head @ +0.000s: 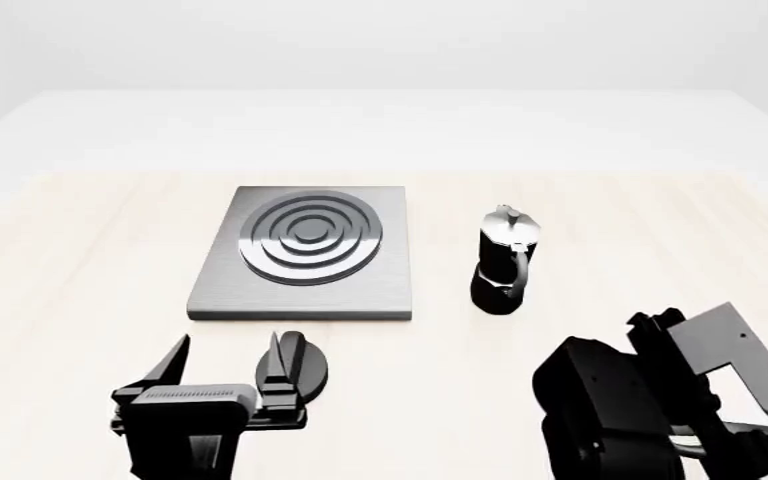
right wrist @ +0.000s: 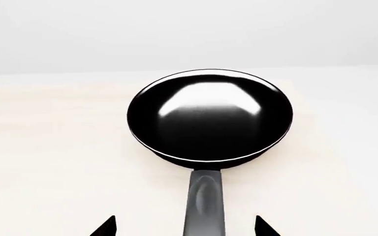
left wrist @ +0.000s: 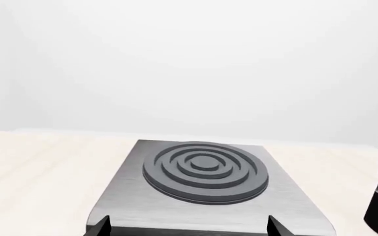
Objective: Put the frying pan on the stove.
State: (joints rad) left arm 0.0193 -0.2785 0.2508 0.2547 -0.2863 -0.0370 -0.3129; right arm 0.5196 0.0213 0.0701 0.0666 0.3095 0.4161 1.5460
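Right gripper [right wrist: 185, 227] has its fingertips spread wide, one on either side of the long black handle of the glossy black round frying pan [right wrist: 210, 115], not clamped on it; the pan sits flat on the pale wooden counter [right wrist: 51, 147], and its bowl holds nothing; in the head view the pan is hidden behind the right arm; left gripper [head: 231, 372] is likewise apart and holds nothing, hovering just in front of the flat square grey metal stove [head: 307, 255]; the dark ring burner carries nothing; black-and-silver moka pot [head: 504, 262] stands upright just beside the stove, apart from it; its contents cannot be seen. Judgement: task barely begun; grasp not yet made; lift, carry past the moka pot and placement on the burner all remain.
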